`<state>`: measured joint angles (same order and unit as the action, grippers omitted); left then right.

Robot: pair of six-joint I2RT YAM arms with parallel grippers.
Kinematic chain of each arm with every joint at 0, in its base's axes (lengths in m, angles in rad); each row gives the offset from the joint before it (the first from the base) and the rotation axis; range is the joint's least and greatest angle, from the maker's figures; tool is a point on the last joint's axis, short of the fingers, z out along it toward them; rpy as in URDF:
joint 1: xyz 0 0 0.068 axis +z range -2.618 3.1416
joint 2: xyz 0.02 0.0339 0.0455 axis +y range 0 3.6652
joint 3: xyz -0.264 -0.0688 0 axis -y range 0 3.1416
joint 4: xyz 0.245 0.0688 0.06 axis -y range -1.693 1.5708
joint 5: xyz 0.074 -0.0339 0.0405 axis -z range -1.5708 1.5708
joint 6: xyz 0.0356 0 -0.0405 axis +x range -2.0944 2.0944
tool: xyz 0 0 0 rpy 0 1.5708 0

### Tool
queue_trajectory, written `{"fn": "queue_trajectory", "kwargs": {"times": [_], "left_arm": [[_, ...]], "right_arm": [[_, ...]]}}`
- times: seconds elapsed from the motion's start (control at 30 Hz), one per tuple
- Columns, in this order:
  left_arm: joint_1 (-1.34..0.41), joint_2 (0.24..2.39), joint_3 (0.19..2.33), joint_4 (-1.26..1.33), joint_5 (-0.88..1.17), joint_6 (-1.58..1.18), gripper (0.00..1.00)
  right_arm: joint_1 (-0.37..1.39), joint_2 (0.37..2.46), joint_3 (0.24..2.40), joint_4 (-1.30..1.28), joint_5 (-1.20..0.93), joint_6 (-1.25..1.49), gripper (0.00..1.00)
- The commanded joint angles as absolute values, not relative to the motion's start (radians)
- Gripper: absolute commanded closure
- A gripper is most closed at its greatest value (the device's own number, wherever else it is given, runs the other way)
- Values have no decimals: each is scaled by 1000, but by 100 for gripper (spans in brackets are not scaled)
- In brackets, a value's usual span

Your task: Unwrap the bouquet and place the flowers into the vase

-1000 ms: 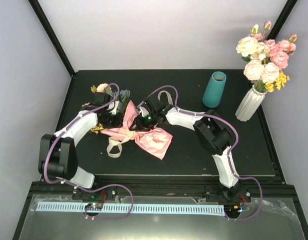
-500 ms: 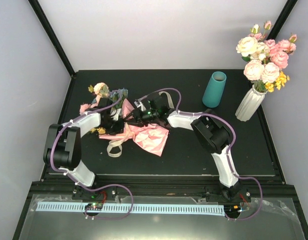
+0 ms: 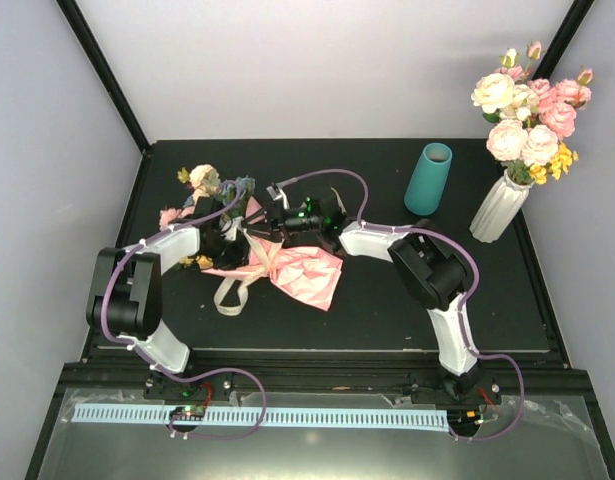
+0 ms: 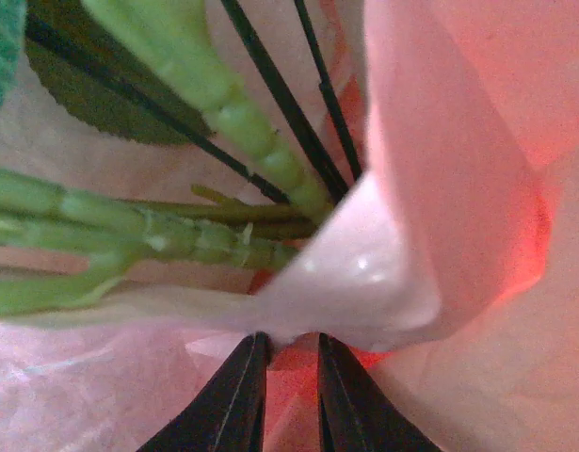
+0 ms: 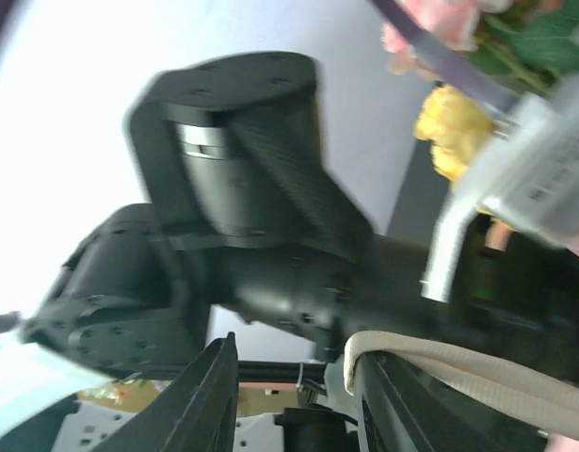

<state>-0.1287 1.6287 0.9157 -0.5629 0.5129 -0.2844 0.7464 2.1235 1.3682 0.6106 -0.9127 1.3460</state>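
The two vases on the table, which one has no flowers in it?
The plain teal cylinder vase, left of the white ribbed vase; the white one holds a bunch of pink and cream roses.

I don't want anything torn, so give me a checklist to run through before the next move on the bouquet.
1. Left gripper closed on paper: ok.
2. Right gripper pinching ribbon: not ok; jaws open, ribbon only hooked over one finger.
3. Ribbon untied: cannot tell.
4. Stems free of paper: not ok; they lie inside the wrap.
5. Vase upright and untouched: ok.
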Motion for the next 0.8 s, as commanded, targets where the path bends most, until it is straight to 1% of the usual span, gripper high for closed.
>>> {"fn": "queue_trajectory", "kwargs": {"times": [0.0, 0.17, 0.4, 0.77], "left_arm": [[-116, 1580, 880, -505, 611, -327, 81], [-116, 1575, 866, -504, 614, -325, 81], [-115, 1565, 860, -508, 599, -324, 82], [-116, 1542, 860, -518, 567, -314, 82]], "right_arm": [[747, 2039, 1396, 717, -931, 1379, 63], [743, 2006, 1412, 743, -932, 1412, 63], [731, 1927, 1439, 703, -922, 1407, 63], [716, 1814, 1563, 543, -890, 1368, 63]]}}
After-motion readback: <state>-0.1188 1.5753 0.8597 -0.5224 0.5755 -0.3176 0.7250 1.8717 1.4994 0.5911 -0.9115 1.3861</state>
